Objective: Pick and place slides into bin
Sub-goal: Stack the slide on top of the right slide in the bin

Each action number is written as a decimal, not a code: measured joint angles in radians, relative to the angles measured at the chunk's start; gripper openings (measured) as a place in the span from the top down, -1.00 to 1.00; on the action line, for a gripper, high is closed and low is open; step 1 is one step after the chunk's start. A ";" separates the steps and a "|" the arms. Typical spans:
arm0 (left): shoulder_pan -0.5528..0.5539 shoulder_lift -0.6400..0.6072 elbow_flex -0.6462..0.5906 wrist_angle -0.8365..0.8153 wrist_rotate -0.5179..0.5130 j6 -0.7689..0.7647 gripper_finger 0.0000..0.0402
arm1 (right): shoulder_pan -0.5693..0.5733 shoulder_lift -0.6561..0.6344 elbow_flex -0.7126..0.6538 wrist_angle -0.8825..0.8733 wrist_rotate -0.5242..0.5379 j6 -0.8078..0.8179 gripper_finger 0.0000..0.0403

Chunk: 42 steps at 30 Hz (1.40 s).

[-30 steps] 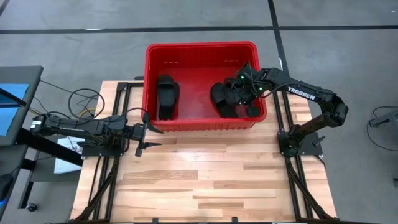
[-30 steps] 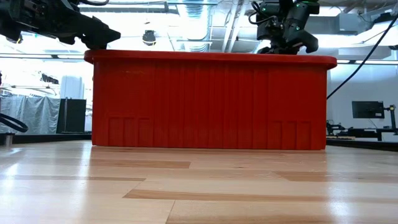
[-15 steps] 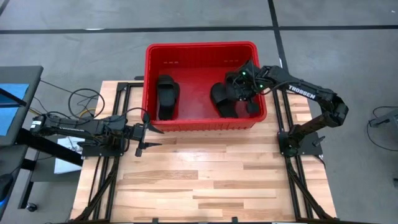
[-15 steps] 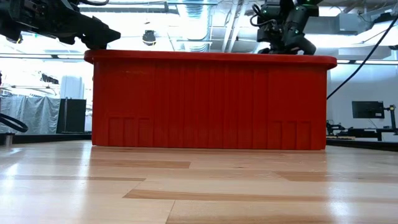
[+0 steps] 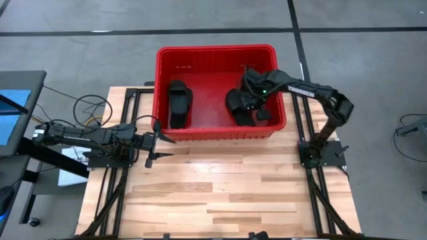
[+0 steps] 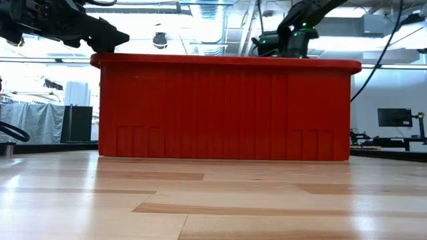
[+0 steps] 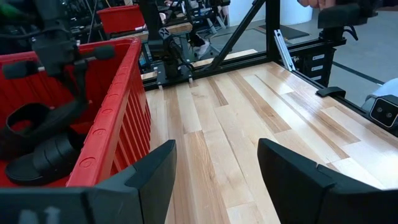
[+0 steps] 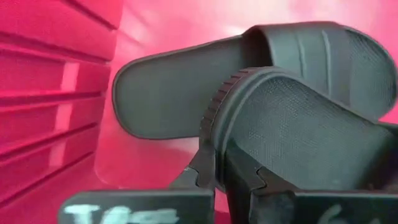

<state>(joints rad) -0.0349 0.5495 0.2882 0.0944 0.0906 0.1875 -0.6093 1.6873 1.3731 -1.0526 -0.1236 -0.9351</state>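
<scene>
1. High view: I see the bin [image 5: 221,52] standing at the far edge of the wooden table [image 5: 220,193], overhanging onto the grey floor. Inside it the slides [image 5: 179,104] lie in two groups. The left group sits near the bin's left wall, long axis running from the near wall toward the far wall. The right group sits by the right wall, roughly the same way but a little tilted.

2. Still the high view: my right gripper [image 5: 257,110] is down inside the bin over the right-hand slides. My left gripper [image 5: 160,145] waits just outside the bin's near wall at its left corner, above the table, fingers spread.

3. Low view: the bin's ribbed near wall fills the middle and hides the slides. The right arm dips behind the rim on the right; the left arm hangs over the rim's left end. Behind it I see a bright room with ceiling ducts and a monitor.

4. Left wrist view: the left fingers [image 7: 155,174] stand wide apart with nothing between them, beside the bin's wall; pale and darker planks run away from it.

5. Right wrist view: the right fingers [image 8: 239,168] are pressed together on the edge of one slide's sole, which overlaps another slide lying on the bin's floor.
</scene>
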 joint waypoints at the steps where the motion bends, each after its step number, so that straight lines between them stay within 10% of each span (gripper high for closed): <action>1: 0.000 0.000 0.000 0.000 0.000 0.000 -0.09 | 0.001 0.016 0.013 -0.006 -0.001 -0.001 1.00; 42: 0.000 0.000 0.000 0.000 0.000 0.000 -0.09 | 0.014 0.028 0.053 -0.039 -0.003 0.011 1.00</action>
<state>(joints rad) -0.0353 0.5495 0.2882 0.0944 0.0903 0.1875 -0.5957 1.7149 1.4258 -1.0912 -0.1265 -0.9241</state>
